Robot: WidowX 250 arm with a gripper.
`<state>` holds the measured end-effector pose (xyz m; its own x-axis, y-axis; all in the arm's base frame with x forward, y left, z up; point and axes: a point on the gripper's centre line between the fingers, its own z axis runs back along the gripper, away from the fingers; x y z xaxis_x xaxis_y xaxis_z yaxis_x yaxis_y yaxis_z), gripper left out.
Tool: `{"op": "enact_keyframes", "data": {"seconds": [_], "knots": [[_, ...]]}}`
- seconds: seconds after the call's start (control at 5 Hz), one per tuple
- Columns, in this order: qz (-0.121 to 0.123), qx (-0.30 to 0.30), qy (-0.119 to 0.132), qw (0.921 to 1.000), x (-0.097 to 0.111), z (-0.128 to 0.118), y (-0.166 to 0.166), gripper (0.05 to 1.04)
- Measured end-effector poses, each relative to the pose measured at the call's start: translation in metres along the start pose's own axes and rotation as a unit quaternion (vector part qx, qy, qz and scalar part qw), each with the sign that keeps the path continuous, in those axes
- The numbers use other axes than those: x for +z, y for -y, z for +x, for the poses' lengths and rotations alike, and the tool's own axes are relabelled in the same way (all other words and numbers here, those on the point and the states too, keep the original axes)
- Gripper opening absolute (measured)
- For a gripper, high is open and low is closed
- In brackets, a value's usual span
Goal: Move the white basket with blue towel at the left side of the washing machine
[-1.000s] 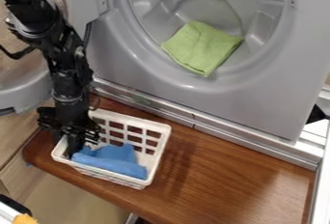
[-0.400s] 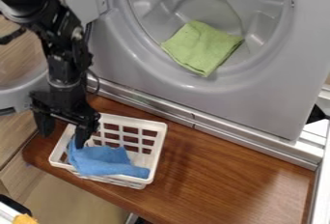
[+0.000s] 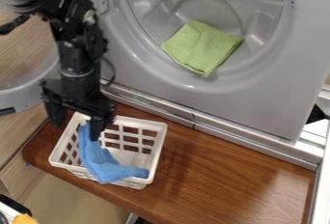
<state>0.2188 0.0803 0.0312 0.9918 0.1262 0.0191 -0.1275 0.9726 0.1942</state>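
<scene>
Shifting up and to the right in the view since the last frame, the hand (image 3: pixel 76 131) is standing over the left part of the white basket (image 3: pixel 153 158); the upper end of the blue towel (image 3: pixel 106 165) is now lying higher, alongside the right-hand finger. Both fingers are standing wide apart, the left one outside the basket and the right one reaching inside its rim. Contact between the right finger and the towel cannot be told.

Below the hand, the rounded front edge of the brown counter (image 3: pixel 238 179) is running close beside the basket's near side. A narrow strip of wood is separating the basket from the metal sill (image 3: pixel 193 119) up and right of the hand, while the broadest stretch of wood is extending to the right, beyond the basket.

Directly beneath and right of the hand, the basket is resting upright, left of the middle of the washing machine (image 3: pixel 258 100). Inside it, the towel is stretching from the right finger down to the near wall. Well up and right of the hand, a folded green cloth (image 3: pixel 201 48) is lying in the machine's round opening.
</scene>
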Motion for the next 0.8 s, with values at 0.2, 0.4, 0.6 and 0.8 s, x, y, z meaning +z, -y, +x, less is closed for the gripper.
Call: {"op": "enact_keyframes", "data": {"seconds": [0.2, 0.4, 0.6, 0.8], "knots": [[-0.006, -0.007, 0.015, 0.9998, 0.025, 0.005, 0.018, 1.001], [-0.006, 0.003, 0.007, 1.0000, 0.033, 0.013, 0.018, 1.001], [-0.009, 0.000, -0.003, 1.0000, 0.025, 0.013, 0.017, 1.001], [-0.029, 0.004, 0.006, 0.9995, 0.030, 0.016, 0.022, 1.001]]}}
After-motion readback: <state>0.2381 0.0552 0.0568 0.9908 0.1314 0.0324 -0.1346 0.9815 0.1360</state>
